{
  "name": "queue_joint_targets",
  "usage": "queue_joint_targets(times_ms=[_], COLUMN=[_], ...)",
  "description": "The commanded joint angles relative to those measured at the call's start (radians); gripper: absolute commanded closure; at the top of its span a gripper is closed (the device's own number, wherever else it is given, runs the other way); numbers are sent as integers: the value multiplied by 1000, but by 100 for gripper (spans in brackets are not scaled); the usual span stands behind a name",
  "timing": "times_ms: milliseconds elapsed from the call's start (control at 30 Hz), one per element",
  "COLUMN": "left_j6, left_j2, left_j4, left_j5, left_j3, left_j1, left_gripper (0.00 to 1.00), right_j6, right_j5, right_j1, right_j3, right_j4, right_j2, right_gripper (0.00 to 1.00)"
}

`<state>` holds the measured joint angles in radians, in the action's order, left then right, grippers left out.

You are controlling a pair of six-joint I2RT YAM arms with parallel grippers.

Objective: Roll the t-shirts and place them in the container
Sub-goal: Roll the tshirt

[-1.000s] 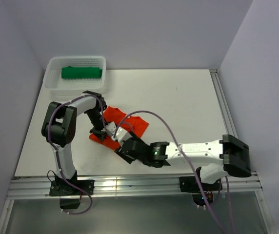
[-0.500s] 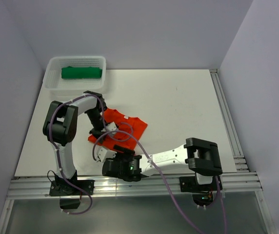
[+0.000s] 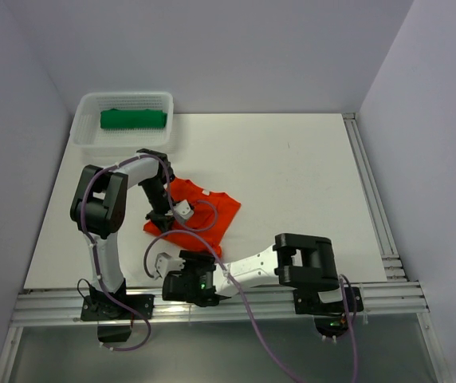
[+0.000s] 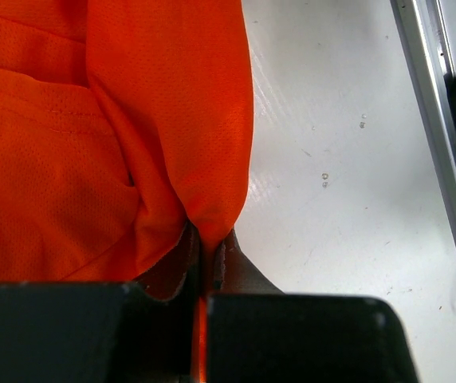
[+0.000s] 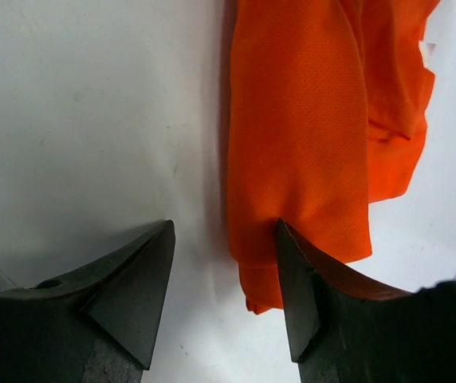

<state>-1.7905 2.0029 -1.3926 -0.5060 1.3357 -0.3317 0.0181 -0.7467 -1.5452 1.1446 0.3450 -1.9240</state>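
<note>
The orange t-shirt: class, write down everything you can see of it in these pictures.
The orange t-shirt is bright orange-red, a fine mesh-like knit with stitched seams. It lies crumpled and partly folded on the white table, toward the left arm's side. The left gripper pinches a fold of it, jaws shut. The right gripper is at its near edge with jaws open, one by the hem. Whether it touches the shirt is unclear.
</note>
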Motion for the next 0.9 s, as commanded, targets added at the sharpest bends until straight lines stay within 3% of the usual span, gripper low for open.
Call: queue_joint_targets(times_ms=[0, 300, 400, 500, 633, 767, 867], left_j6=[-10, -17, -14, -13, -18, -18, -10], left_j2=[33, 23, 25, 23, 14, -16, -65], left_j4=[23, 23, 23, 23, 23, 24, 29], left_j5=[61, 70, 73, 78, 77, 58, 38], left_j3=[-15, -24, -26, -27, -32, -33, -41], left_j1=[-6, -6, -6, -6, -6, -6, -4], left_gripper=[100, 100, 100, 100, 100, 97, 81], right_j6=[10, 32, 36, 31, 13, -9, -15], right_j5=[-34, -57, -37, -8, 27, 157, 302], right_j1=[3, 42, 57, 65, 85, 112, 157], right_j3=[6, 30, 40, 33, 43, -3, -42], right_j4=[-43, -51, -50, -60, -41, -81, -106], right_j2=[-36, -111, -124, -119, -124, -57, 35], right_gripper=[39, 49, 58, 69, 100, 100, 100])
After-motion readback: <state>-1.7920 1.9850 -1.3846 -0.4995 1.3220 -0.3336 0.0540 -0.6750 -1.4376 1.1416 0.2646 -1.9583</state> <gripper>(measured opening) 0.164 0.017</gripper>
